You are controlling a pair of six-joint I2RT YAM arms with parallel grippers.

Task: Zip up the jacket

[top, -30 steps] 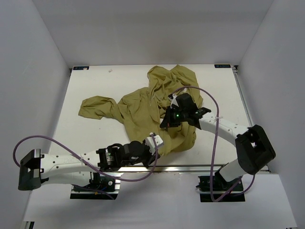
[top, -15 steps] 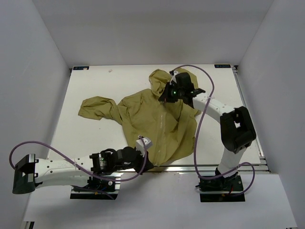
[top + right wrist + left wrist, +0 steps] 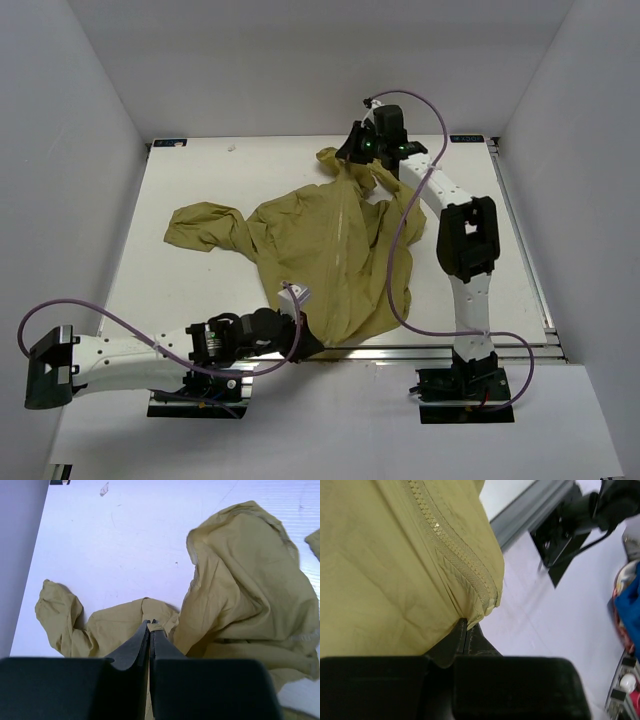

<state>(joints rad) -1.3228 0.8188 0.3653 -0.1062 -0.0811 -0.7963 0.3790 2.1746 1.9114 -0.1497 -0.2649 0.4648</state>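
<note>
The jacket (image 3: 320, 250) lies mid-table (image 3: 200, 170), with one sleeve flung left and the hood bunched at the far end. It is thin olive cloth, limp and wrinkled. Its zip (image 3: 454, 552) is a ribbed, toothed band, meshed at the near hem. My left pincer (image 3: 466, 630) is clamped tight on that hem corner, I judge as an anchor so the cloth pulls taut. My right pincer (image 3: 150, 626), far out by the collar, is pinched closed on a small tan tab, probably the pull, drawing away from the anchor.
</note>
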